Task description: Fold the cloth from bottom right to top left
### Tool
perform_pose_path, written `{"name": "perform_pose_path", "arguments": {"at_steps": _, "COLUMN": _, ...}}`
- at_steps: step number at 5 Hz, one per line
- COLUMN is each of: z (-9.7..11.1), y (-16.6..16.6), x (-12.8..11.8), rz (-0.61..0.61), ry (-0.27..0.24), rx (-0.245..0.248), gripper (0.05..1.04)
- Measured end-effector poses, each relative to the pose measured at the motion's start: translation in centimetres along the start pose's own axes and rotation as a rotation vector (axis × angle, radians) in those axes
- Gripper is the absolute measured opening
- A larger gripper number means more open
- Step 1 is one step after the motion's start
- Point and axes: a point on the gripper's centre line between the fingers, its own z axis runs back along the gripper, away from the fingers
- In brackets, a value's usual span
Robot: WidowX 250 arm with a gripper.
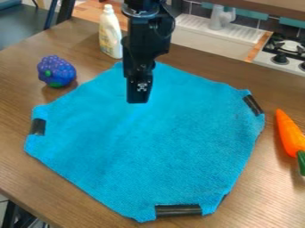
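A blue cloth (149, 147) lies nearly flat across a brown wooden table (21, 171), its left corner carrying a black strip (37, 127), probably there to mark or stiffen a place for gripping. Beyond that side sits a bumpy purple toy (56, 71), apart from the cloth and seemingly out of the fold's way. Next, a white bottle (111, 33) stands upright by the far edge. The black gripper (138, 98) points down over the cloth's far part, perhaps placed there ahead of a trip to the near right; the fold looks unstarted. A second black strip (179, 210) edges the near corner, a third (253, 105) the right corner, and either might serve as the place to lift. At far right, an orange toy carrot (290, 133) lies just beside the cloth, close enough that a wide sweep could nudge it.

The arm hides part of the cloth's far corner. It cannot be told whether the gripper is parted or closed, nor whether its tip touches the fabric. The carrot's right side is cut off by the view's edge
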Motion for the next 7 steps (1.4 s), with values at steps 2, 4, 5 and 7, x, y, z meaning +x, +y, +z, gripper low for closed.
{"name": "perform_pose_path", "arguments": {"at_steps": 2, "z": -1.2, "y": 0.4, "x": -1.5, "rz": -0.013, "ry": 0.007, "rx": -0.054, "gripper": 0.999}}
{"name": "perform_pose_path", "arguments": {"at_steps": 4, "z": -0.9, "y": -2.0, "x": -2.8, "rz": -0.089, "ry": -0.052, "rx": -0.086, "gripper": 0.999}}
{"name": "perform_pose_path", "arguments": {"at_steps": 5, "z": -0.9, "y": -6.0, "x": -0.9, "rz": -0.262, "ry": -0.098, "rx": -0.060, "gripper": 0.999}}
{"name": "perform_pose_path", "arguments": {"at_steps": 7, "z": 0.2, "y": -13.0, "x": 2.2, "rz": -0.324, "ry": -0.182, "rx": 0.005, "gripper": 0.999}}
